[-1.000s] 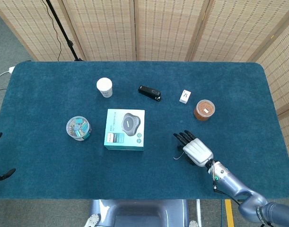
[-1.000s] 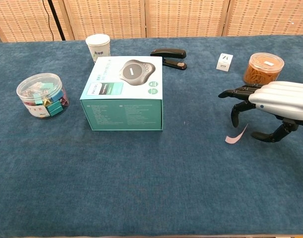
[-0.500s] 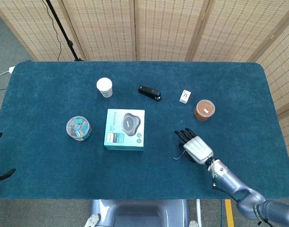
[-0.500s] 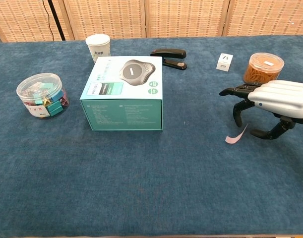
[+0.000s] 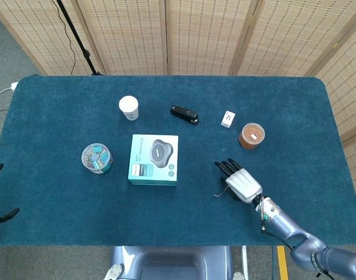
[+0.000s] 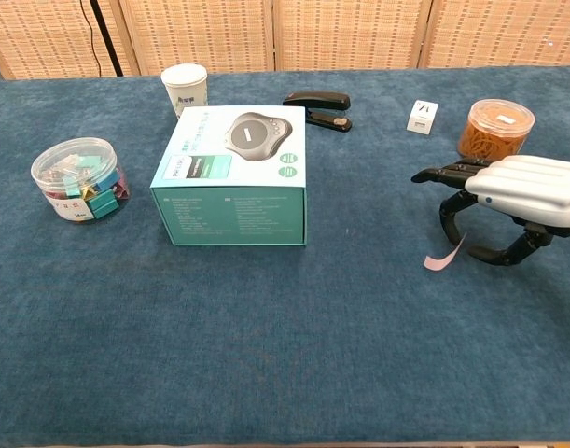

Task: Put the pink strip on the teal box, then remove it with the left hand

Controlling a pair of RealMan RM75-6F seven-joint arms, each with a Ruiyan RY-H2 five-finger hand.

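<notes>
The teal box (image 6: pixel 235 177) lies flat left of the table's middle, a grey device printed on its lid (image 5: pixel 154 158). The pink strip (image 6: pixel 445 253) rests on the blue cloth to its right, one end curling upward; in the head view it is only a faint line (image 5: pixel 219 190). My right hand (image 6: pixel 513 198) (image 5: pixel 240 182) hovers palm down over the strip, fingers arched above it and the thumb low just to its right. Nothing is held in it. Only dark fingertips of my left hand (image 5: pixel 3 217) show at the far left edge, spread apart and holding nothing.
A clear tub of binder clips (image 6: pixel 78 179) stands left of the box. Behind it are a white paper cup (image 6: pixel 185 89) and a black stapler (image 6: pixel 319 100). A small white cube (image 6: pixel 422 118) and a jar of rubber bands (image 6: pixel 494 128) sit behind my right hand.
The right hand's thumb has curled in closer to the pink strip. The strip, the box and the left hand have not moved.
</notes>
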